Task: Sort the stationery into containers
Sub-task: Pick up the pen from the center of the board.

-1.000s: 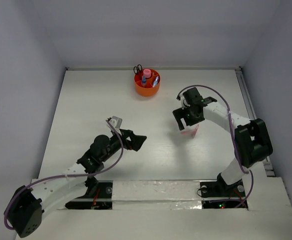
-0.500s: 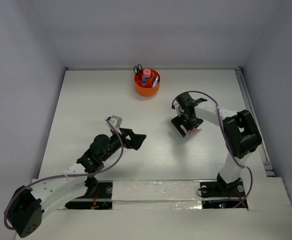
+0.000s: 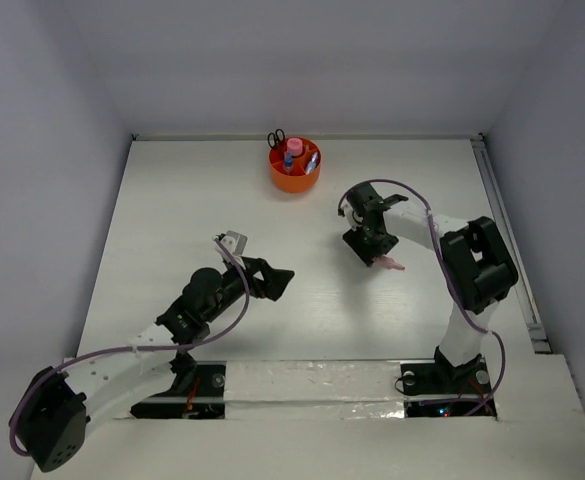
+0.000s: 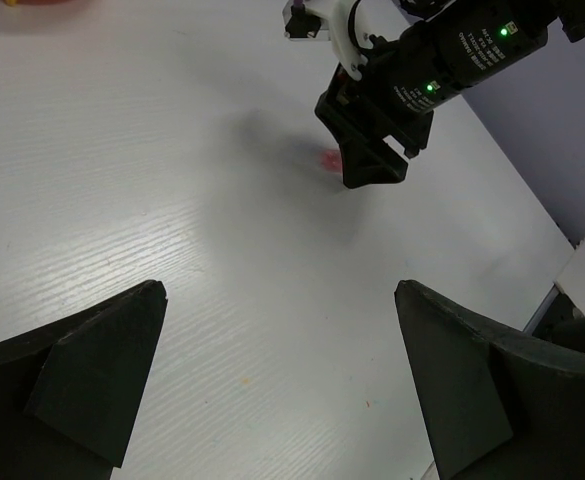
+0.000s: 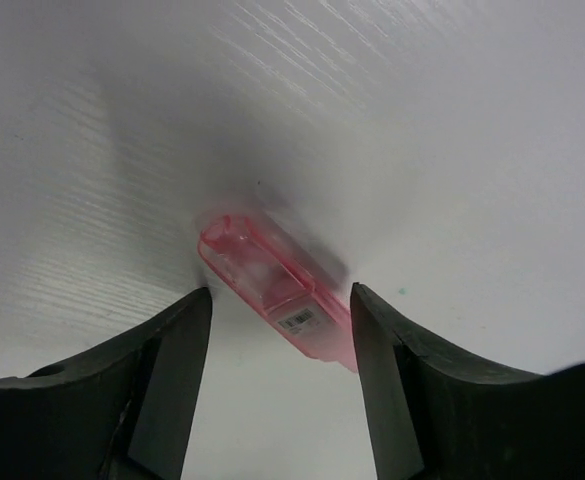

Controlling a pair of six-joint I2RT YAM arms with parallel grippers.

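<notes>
A translucent pink piece (image 5: 277,295) with a small barcode label lies flat on the white table, also seen in the top view (image 3: 392,264) and faintly in the left wrist view (image 4: 329,160). My right gripper (image 3: 376,252) is open and low over it, one finger on each side, not touching. The orange tub (image 3: 295,168) stands at the back and holds black-handled scissors (image 3: 276,137), a pink-capped glue bottle (image 3: 290,151) and a blue pen (image 3: 312,158). My left gripper (image 3: 275,281) is open and empty, at mid table.
Grey walls close in the table (image 3: 192,210) on three sides. A rail (image 3: 502,220) runs along the right edge. The right arm's black gripper (image 4: 372,160) shows in the left wrist view.
My right gripper has turned and come down over the pink piece, which now lies between its fingers. The left arm has hardly moved.
</notes>
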